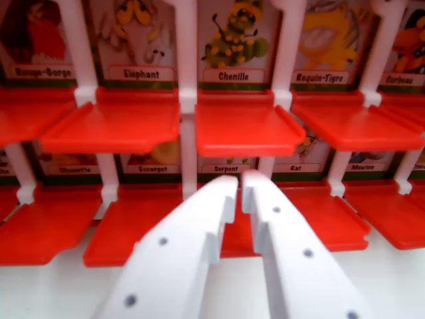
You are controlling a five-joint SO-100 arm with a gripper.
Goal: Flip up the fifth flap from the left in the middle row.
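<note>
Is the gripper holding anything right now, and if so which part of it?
Nothing is held. The gripper has its jaws nearly together with only a thin empty gap between them, poised above the lowered red flap under the Serpent label.

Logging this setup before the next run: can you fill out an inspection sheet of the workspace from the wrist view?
Surface: white base under the game board, bare where it shows.
Job's things: board with a white frame and red flaps lying flat in the rows seen; upper cards read Rouge-Gorge, Elephant, Chenille, Requin-Tigre, Corbeau; lower labels read Chouette, Escargot, Serpent, Rat, Mouton.
Clutter: nothing seen.
Grippers: white claw, jaws nearly together with a thin gap, holding nothing, tips just below the Serpent label, over a bottom-row flap.
Cables: nothing seen.
Surroundings: nothing seen beyond the board.
</note>
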